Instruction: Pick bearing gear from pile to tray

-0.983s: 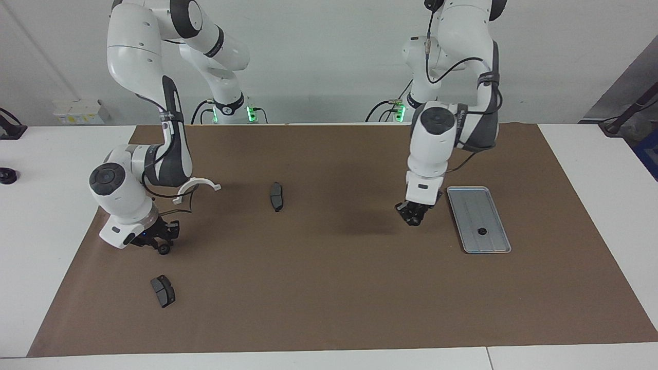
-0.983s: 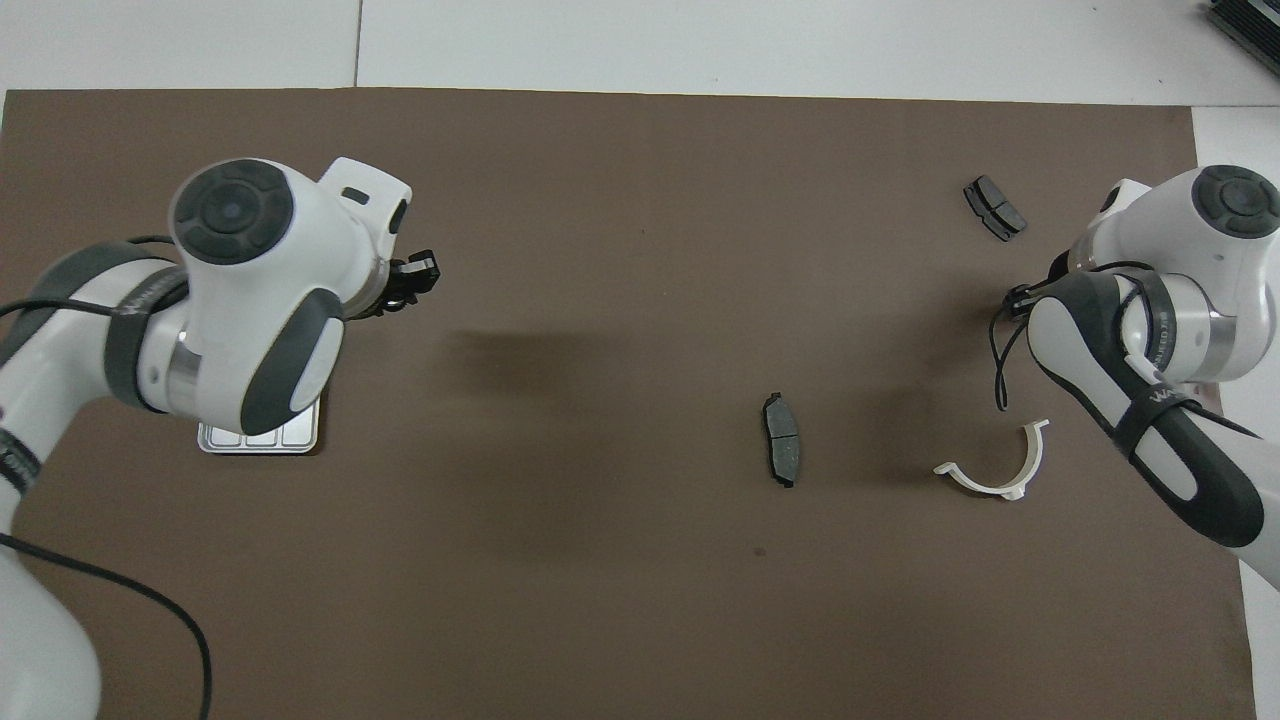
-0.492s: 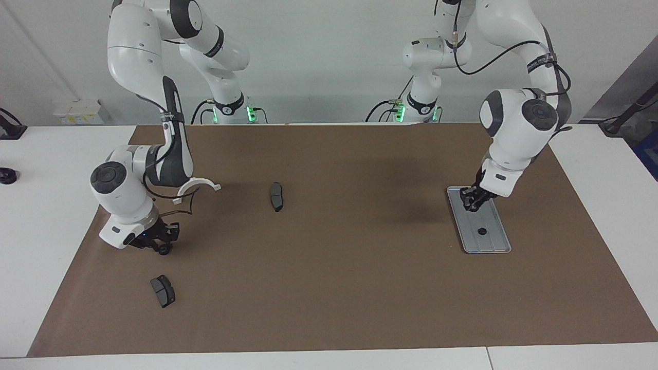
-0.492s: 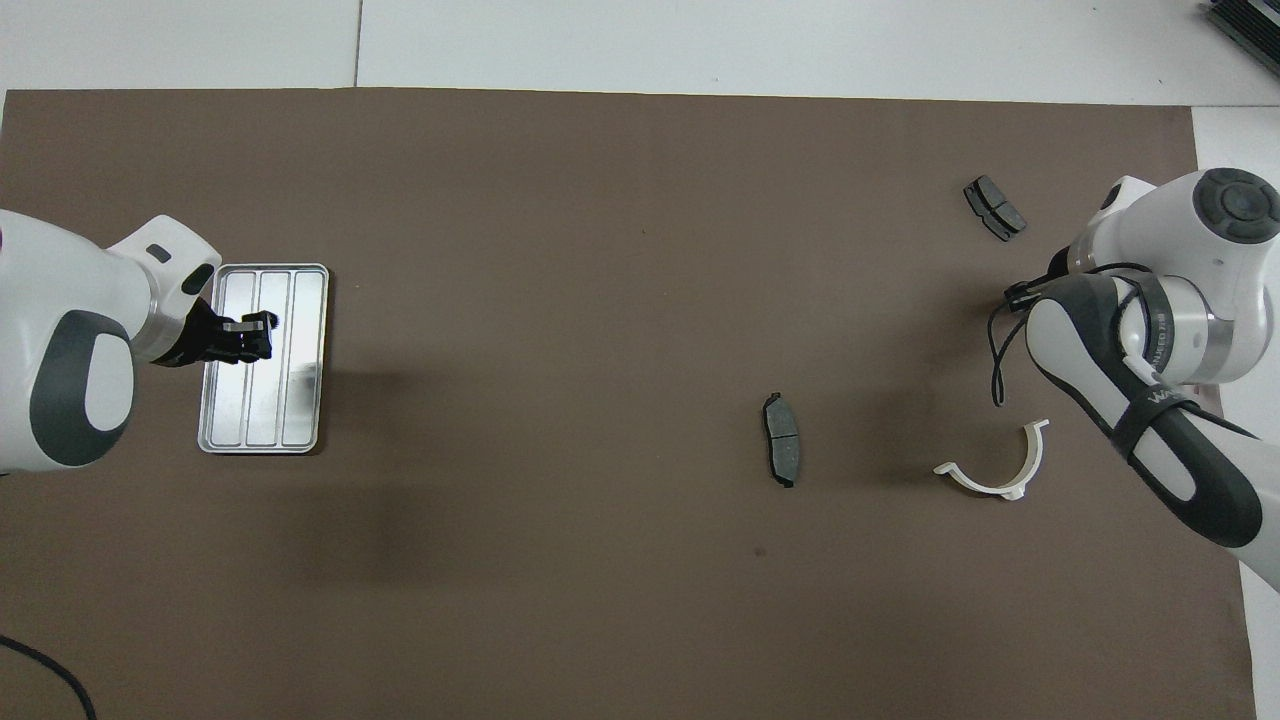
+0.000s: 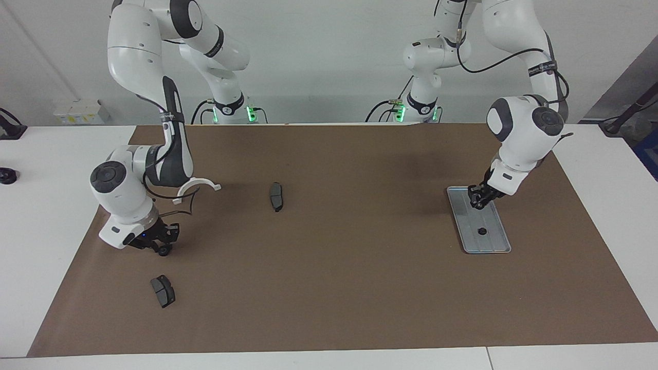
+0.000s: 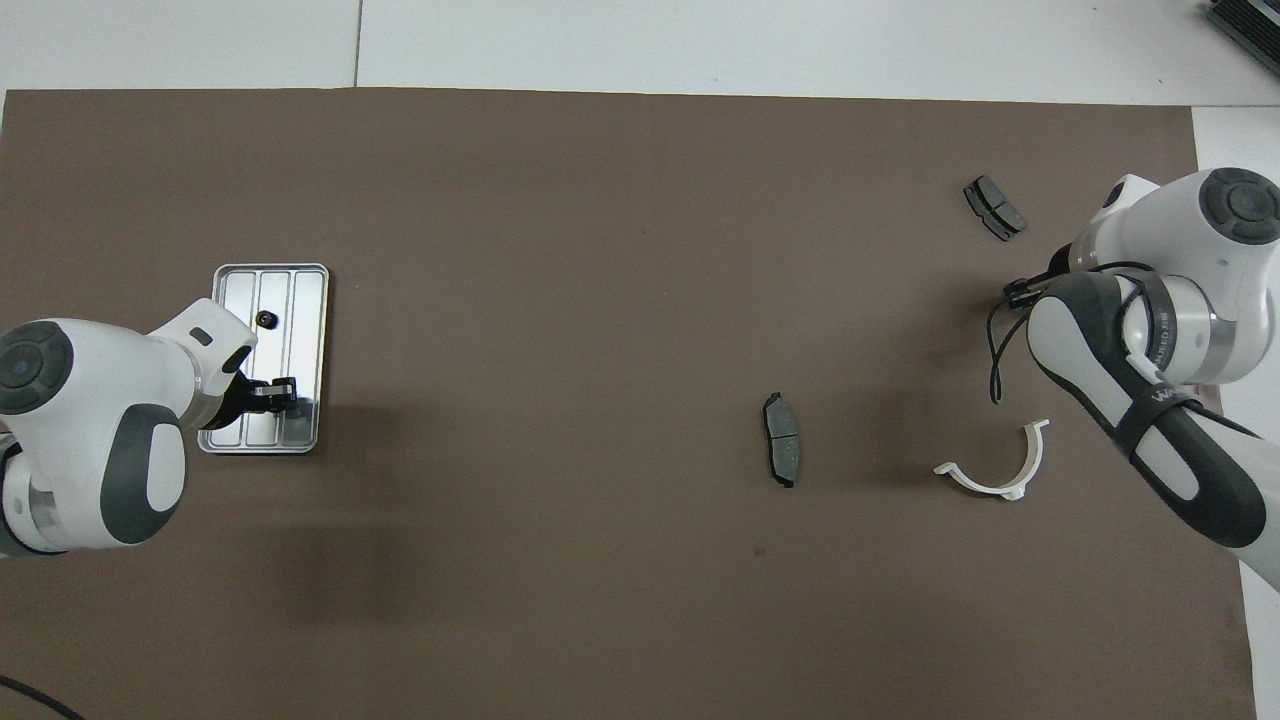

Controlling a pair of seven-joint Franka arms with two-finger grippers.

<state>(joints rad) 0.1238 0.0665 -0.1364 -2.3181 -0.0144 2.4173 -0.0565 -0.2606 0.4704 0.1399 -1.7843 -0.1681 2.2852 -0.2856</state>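
The silver tray (image 5: 489,244) (image 6: 306,300) lies toward the left arm's end of the table, with one small black bearing gear (image 5: 481,231) (image 6: 265,318) resting in it. My left gripper (image 5: 477,204) (image 6: 285,393) hangs low over the tray's end nearer the robots, shut on what looks like another small dark gear (image 6: 291,395). At the right arm's end, my right gripper (image 5: 163,247) is down at the mat, shut on a black bearing gear (image 5: 164,251). In the overhead view the right wrist hides only part of that gripper.
What remains of the pile lies on the brown mat. There is one dark brake pad (image 5: 276,196) (image 6: 781,452) near the middle. Another brake pad (image 5: 163,291) (image 6: 994,208) lies beside the right gripper. A white half-ring bracket (image 5: 198,184) (image 6: 995,470) lies by the right forearm.
My left arm has swung from the mat beside the tray to over the tray's end nearer the robots. The right gripper has closed a little on its gear and stayed in place.
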